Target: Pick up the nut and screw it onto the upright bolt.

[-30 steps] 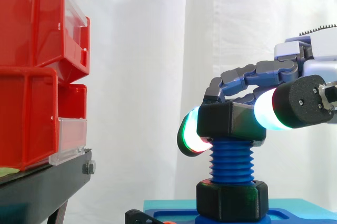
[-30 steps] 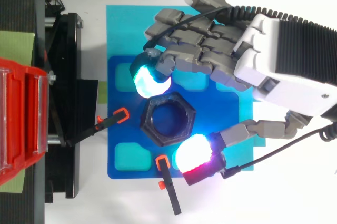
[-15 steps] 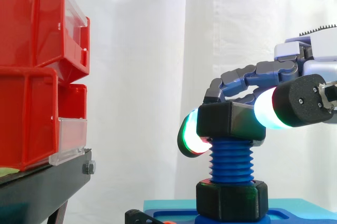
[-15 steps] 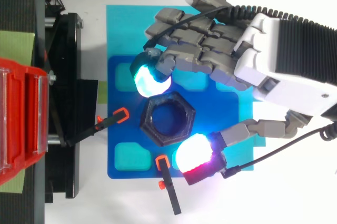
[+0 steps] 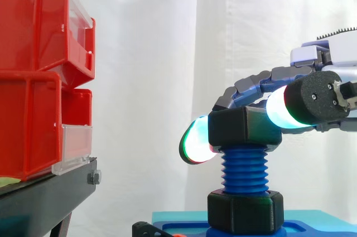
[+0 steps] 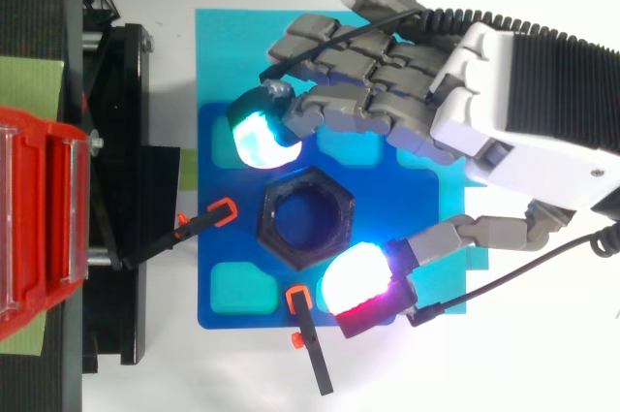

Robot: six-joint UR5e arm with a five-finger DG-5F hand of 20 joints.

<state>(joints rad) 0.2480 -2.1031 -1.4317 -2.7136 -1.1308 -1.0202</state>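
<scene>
A black hex nut sits level on top of the upright blue threaded bolt; from above the nut shows its round hole. The bolt rises from a black hex base on a blue plate. My hand reaches in from the right and straddles the nut. One glowing cyan fingertip stands just off the nut's far side with a small gap. The thumb pad lies at the nut's near right corner. The fingers are spread and grip nothing.
Red bins are stacked on a black stand at the left. Two black clamps with orange tips reach onto the blue plate's left and front edges. A teal mat lies under the plate.
The cyan fingertip has swung out to the left, away from the nut it was pressing. The thumb pad shifted slightly. The nut stays on the bolt.
</scene>
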